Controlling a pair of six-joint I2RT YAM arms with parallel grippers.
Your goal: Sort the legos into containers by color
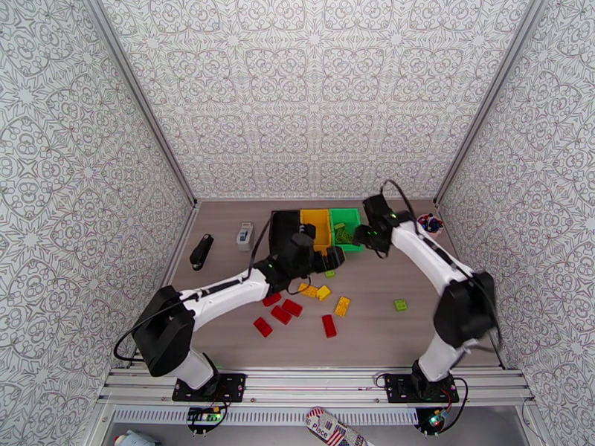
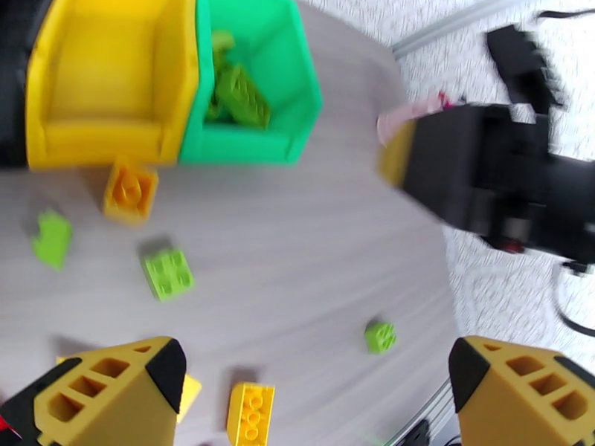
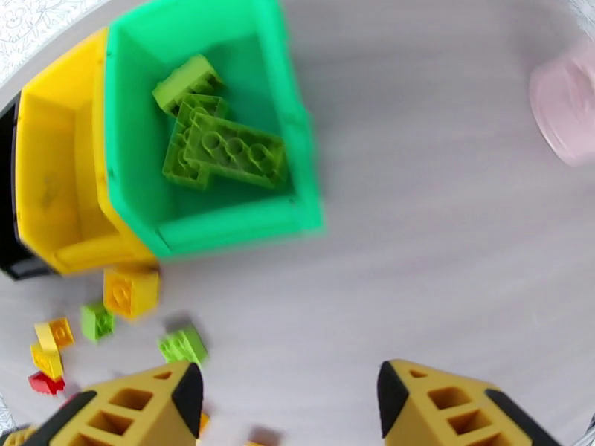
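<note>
Beyond right end effector (image 3: 288, 386), green bin (image 3: 230, 226)

A robotics lab booth: patterned walls (image 1: 312, 91) framed by aluminium rails (image 1: 312, 384).

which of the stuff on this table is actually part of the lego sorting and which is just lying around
Part of the job: red legos, yellow-orange legos, lime green legos, black bin, yellow bin, green bin.

Just lying about: pink cup, small white-and-blue box, black stapler-like object near the left wall.
</note>
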